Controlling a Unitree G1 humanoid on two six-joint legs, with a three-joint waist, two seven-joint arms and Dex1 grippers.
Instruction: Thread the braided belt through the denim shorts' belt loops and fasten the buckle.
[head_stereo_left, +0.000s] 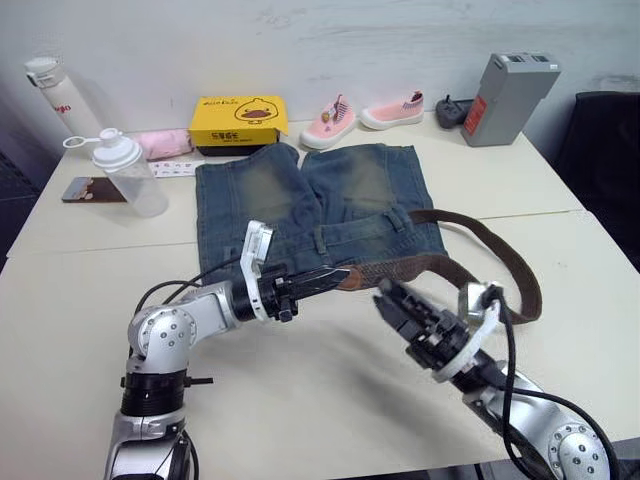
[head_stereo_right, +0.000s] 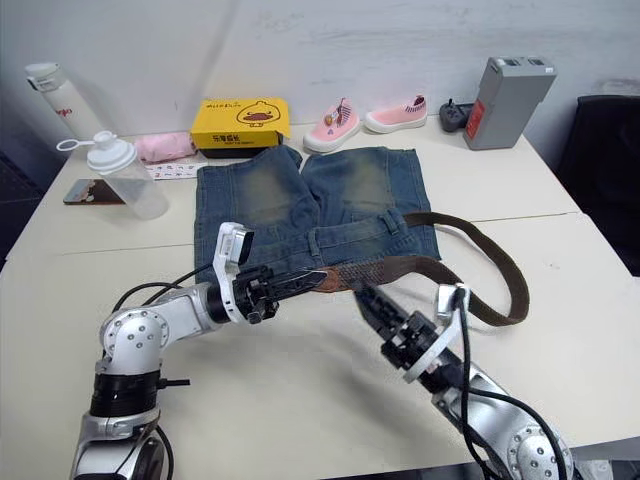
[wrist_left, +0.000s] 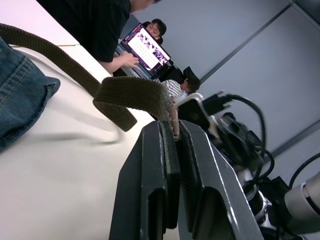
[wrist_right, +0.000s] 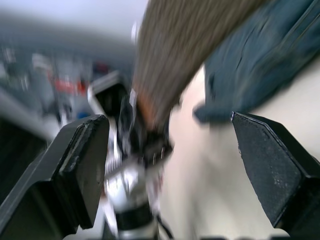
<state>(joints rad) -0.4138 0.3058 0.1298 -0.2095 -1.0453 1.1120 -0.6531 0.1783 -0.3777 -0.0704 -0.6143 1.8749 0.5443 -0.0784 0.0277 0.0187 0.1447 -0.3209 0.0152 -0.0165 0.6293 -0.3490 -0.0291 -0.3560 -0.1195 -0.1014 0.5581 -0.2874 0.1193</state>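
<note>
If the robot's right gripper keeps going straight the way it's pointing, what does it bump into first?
Probably the braided belt, right where the left gripper pinches its end. Depth is hard to judge.

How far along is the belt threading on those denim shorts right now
Early stage. Done: the braided belt lies along the waistband of the denim shorts. In hand: the left gripper pinches the belt's end, while the right gripper moves open beside it. Left: feeding the loops and fastening the buckle; I can't see either clearly.
</note>
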